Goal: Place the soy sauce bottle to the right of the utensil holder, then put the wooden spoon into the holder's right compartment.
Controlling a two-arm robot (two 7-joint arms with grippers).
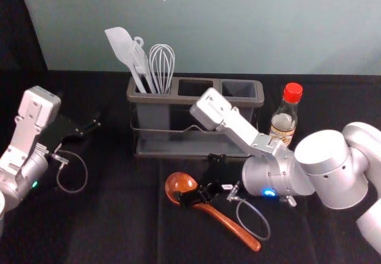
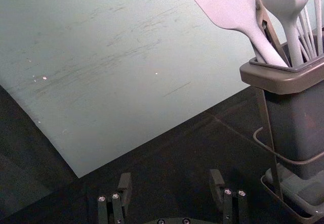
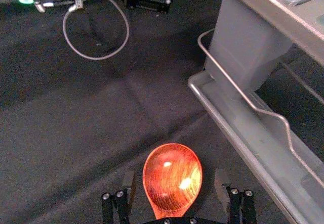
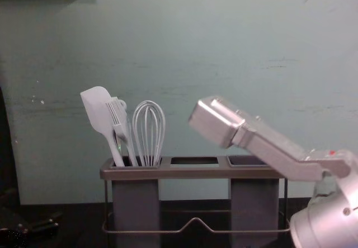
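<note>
Our wooden spoon (image 1: pixel 223 218) lies on the dark surface (image 1: pixel 131 228), on the near side of the utensil holder (image 1: pixel 178 99). Its long axis slants: the bowl (image 3: pixel 172 176) sits at the far-left end and the handle (image 1: pixel 241 233) runs to the near right. Our right claw (image 3: pixel 175 181) is at the bowl end, its fingers open, one on each side of the bowl with space beside both, so we aren't gripping yet. It's clearly the nearer one; our left claw (image 2: pixel 170 181) waits open, left of the holder and well apart from the spoon. The soy sauce bottle (image 1: pixel 284 121) stands just beside the holder on its right, so we'd count that part as done.

We judge the spoon's pick-up to be the step in hand: close across the spoon near the bowl, then lift so the handle hangs down. The right compartment (image 1: pixel 240 89) lies far and to the right of that claw. If we closed on the rounded bowl alone, it might slip or swivel, and a slanting handle could catch the rim.
</note>
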